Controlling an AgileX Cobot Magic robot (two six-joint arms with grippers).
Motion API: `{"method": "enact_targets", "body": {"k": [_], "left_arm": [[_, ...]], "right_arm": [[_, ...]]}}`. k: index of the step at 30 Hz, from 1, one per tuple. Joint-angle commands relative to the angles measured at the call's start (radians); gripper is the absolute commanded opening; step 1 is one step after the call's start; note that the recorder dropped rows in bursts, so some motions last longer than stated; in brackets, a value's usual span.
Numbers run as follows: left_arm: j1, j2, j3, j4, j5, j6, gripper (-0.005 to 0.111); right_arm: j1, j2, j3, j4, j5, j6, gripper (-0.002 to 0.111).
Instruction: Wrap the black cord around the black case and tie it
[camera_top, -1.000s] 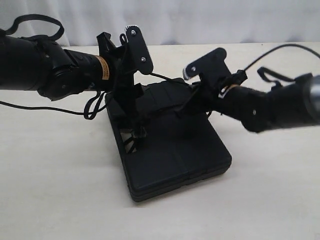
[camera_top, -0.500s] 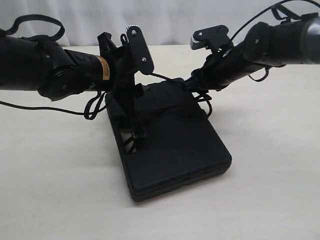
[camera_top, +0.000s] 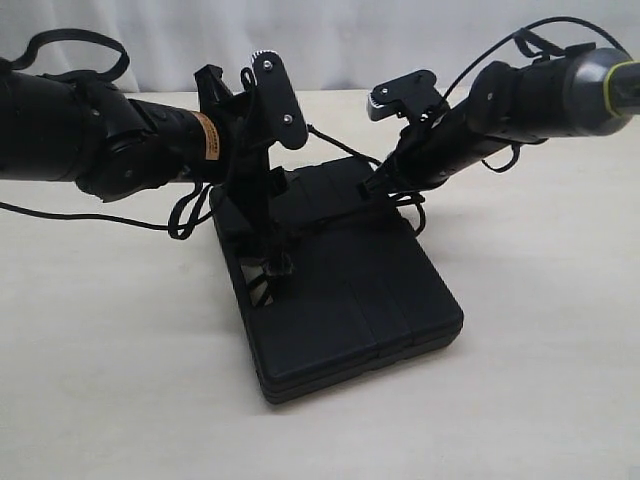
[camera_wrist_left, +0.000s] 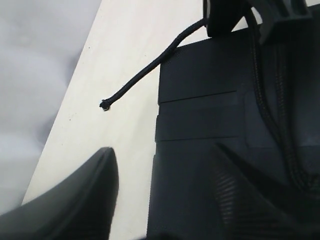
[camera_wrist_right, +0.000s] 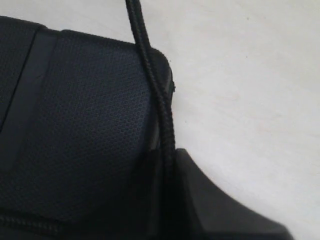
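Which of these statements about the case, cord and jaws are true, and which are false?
1. The case lies flat on the table. True.
2. The tip of the cord rests on the case. False: it is off the case, over bare table.
3. The right jaws are shut on the cord. True.
4. The left jaws are shut. False: they stand open, one side over the case, the other over the table.

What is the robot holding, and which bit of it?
The black cord, pinched in the right gripper's shut jaws just past the black case's corner. The left gripper looks open, gripping nothing.
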Motion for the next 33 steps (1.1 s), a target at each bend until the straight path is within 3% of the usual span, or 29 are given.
{"method": "enact_targets", "body": {"k": [1, 16, 24, 33], "left_arm": [[0.000, 0.000, 0.000, -0.010, -0.010, -0.032, 0.052], [-0.033, 0.000, 0.006, -0.010, -0.003, -0.036, 0.052], [-0.092, 0.002, 0.006, -0.010, -0.003, -0.034, 0.052], [-0.093, 0.111, 0.006, -0.001, -0.037, 0.015, 0.052]], "right_arm": [[-0.001, -0.042, 0.020, 0.004, -0.015, -0.012, 0.004], [-0.001, -0.235, 0.179, 0.055, -0.215, -0.016, 0.004], [0.005, -0.275, 0.190, 0.084, -0.207, -0.016, 0.004], [0.079, -0.327, 0.194, 0.084, -0.203, -0.040, 0.004]]}}
